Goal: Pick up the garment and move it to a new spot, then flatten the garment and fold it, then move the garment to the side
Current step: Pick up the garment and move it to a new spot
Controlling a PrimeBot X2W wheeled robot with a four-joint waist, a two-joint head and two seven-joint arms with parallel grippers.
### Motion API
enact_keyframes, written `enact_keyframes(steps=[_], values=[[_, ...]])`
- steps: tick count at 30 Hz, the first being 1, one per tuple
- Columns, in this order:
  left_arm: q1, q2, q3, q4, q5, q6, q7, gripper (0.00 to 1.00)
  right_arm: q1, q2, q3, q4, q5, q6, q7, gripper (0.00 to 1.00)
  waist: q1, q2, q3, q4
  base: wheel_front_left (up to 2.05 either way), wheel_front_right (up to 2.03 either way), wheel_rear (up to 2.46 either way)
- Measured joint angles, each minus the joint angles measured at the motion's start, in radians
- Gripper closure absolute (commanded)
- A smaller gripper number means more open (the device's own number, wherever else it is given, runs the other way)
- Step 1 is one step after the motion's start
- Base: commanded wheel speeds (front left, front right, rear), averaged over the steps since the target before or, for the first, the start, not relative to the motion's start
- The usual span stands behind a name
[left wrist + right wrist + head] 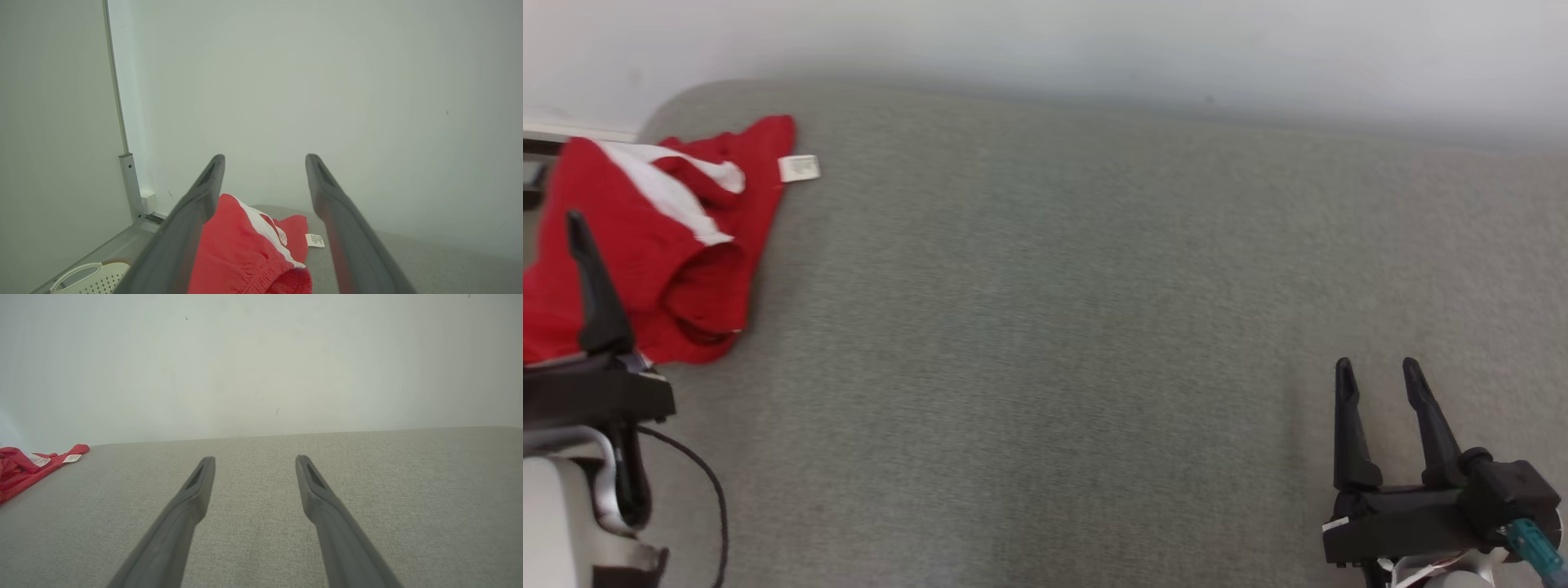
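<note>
The garment (645, 237) is a crumpled heap of red cloth with a white stripe and a white label (799, 167). It lies at the far left of the grey fabric surface (1054, 327). My left gripper (264, 160) hovers over its near edge, open, and the red garment (237, 249) shows between and below the two fingers. One left finger (596, 286) rises in front of the cloth in the head view. My right gripper (1376, 365) is open and holds nothing at the lower right, far from the garment (20, 469), over bare fabric (255, 458).
A pale wall (1094, 41) runs along the back edge of the surface. Left of the garment are a metal frame post (128, 183) and a white perforated basket (90, 277). A black cable (711, 482) loops beside my left arm.
</note>
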Motion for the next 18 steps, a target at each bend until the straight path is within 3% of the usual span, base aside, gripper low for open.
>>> enact_keyframes(steps=[12, 18], values=[[-0.171, 0.123, 0.056, 0.286, -0.033, -0.004, 0.001, 0.0, -0.047, 0.0, -0.021, 0.016, 0.04, 0.0, 0.0, 0.0, -0.0001, 0.0001, 0.099, -0.154, 0.0, 0.0, 0.0], [-0.236, 0.188, 0.052, 0.44, -0.019, 0.027, 0.084, 0.0, -0.057, 0.0, -0.016, 0.017, 0.051, 0.0, 0.0, 0.0, -0.0002, 0.0001, 0.125, -0.199, 0.0, 0.0, 0.0]])
